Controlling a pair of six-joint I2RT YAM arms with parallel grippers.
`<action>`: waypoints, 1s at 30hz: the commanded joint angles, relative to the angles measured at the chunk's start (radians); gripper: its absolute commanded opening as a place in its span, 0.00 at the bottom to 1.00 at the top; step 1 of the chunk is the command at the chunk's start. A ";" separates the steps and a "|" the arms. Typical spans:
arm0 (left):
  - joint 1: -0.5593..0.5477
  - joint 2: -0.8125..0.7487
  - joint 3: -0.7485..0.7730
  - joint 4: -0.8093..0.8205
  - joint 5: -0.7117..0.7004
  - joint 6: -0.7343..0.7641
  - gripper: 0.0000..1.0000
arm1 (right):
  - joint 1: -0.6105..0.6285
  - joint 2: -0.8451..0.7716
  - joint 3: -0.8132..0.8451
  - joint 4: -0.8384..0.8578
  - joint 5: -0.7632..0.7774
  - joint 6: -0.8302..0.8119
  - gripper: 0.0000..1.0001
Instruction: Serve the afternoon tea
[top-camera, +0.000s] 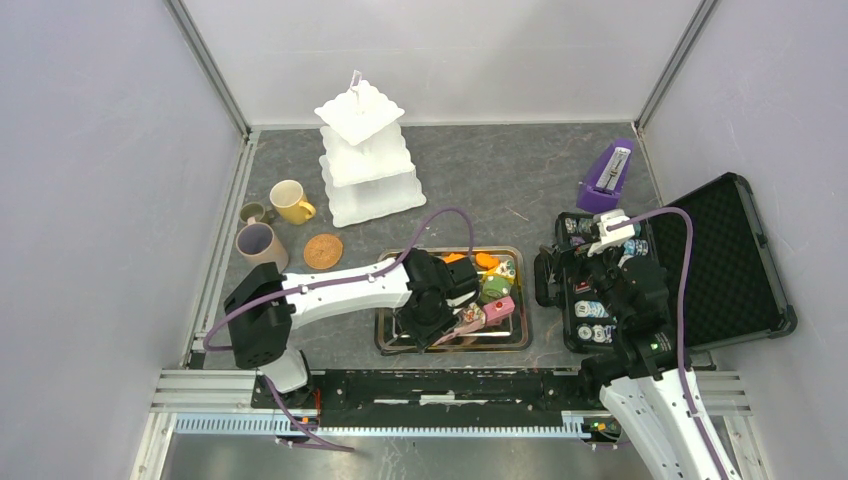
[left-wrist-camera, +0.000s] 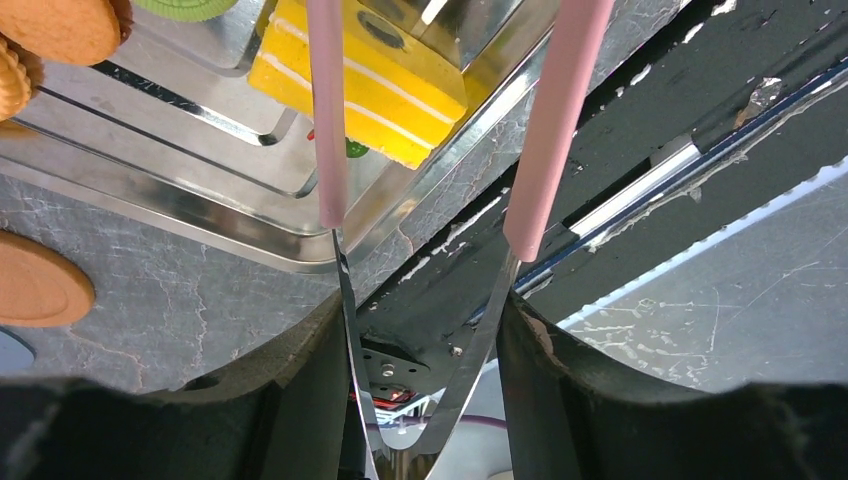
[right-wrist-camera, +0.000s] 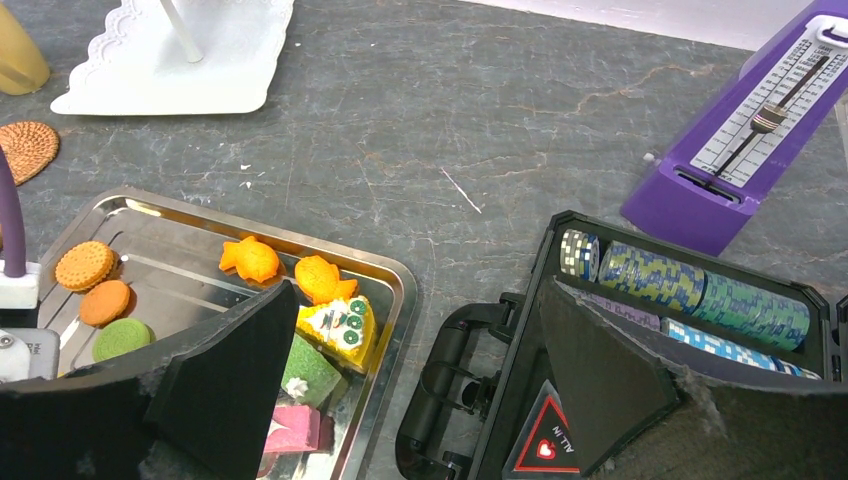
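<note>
Top camera looked down from behind the arms, left wrist camera close above the shiny rectangular metal tray (left-wrist-camera: 180, 150), right wrist camera farther back (all three shared it).

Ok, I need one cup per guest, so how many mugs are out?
3, all left of the white stand: yellow mug, small green mug to its left, beige-lilac mug just in front of both. None looks hidden.

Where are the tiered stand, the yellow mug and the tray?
tiered stand (top-camera: 380, 200): top external view, lowest tier.
yellow mug (top-camera: 290, 205): top external view, its body.
tray (right-wrist-camera: 165, 250): right wrist view, bare floor.
</note>
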 joint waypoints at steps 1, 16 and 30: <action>-0.017 0.016 0.003 0.026 -0.022 -0.044 0.55 | -0.004 -0.010 -0.006 0.032 0.009 0.013 0.98; -0.029 0.002 0.016 0.025 -0.112 -0.036 0.28 | -0.004 -0.016 -0.008 0.029 0.023 0.013 0.98; -0.029 0.016 0.015 0.041 -0.054 -0.066 0.02 | -0.004 -0.017 -0.011 0.028 0.024 0.016 0.98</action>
